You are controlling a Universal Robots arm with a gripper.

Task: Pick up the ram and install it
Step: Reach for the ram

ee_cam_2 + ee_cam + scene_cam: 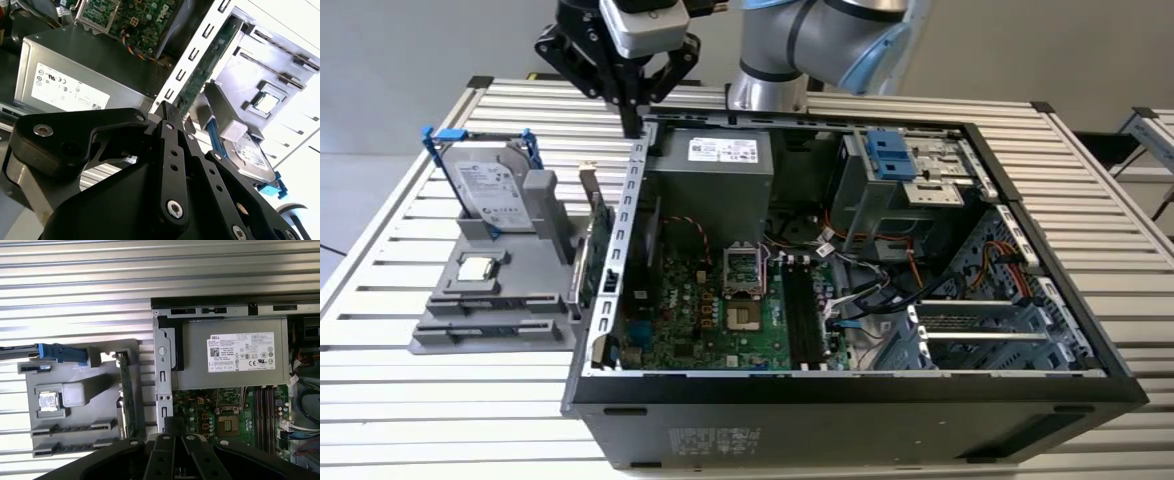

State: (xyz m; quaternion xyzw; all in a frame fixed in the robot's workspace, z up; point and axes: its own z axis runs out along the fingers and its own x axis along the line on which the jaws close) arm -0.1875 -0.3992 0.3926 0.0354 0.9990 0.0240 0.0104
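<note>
Fingers (635, 108) pinched together, nothing between them, and I'm hanging at the upper left of the exterior view, right over the back corner of the open computer case (854, 386). The ram (599, 248) stands on edge in the long slots at the front of the grey holder (464, 336), left of the case, on the slatted worktop (440, 400).

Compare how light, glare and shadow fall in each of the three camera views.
Second wrist view: the table burns out to white glare, and the pincer is a dark silhouette before it. First wrist view: bright bands gleam along the table slats. Exterior view: even light, with shade inside the computer case.
</note>
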